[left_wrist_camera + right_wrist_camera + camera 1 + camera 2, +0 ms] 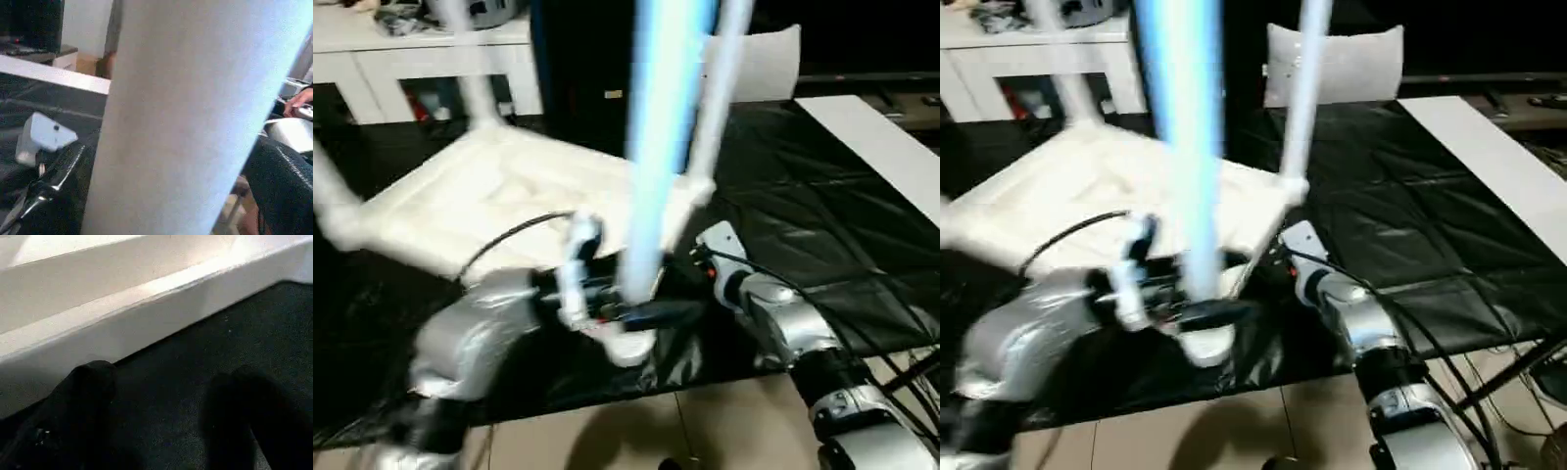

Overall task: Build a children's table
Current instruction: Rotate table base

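The table top (519, 201) lies upside down on the black work surface (803, 235), legs rising from its corners. The nearest leg (661, 147) stands at the near corner, with the left gripper (626, 313) at its base; its grip cannot be told. The left wrist view adds a person's hand (299, 100). The right wrist view shows the right gripper (161, 406) spread wide, empty, just beside the top's rim.

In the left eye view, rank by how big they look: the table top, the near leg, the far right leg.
1. Table top: largest.
2. Near leg: looks thick, but it stands closest to the camera, which inflates it.
3. Far right leg: thinnest; likely the same real size as the near leg.
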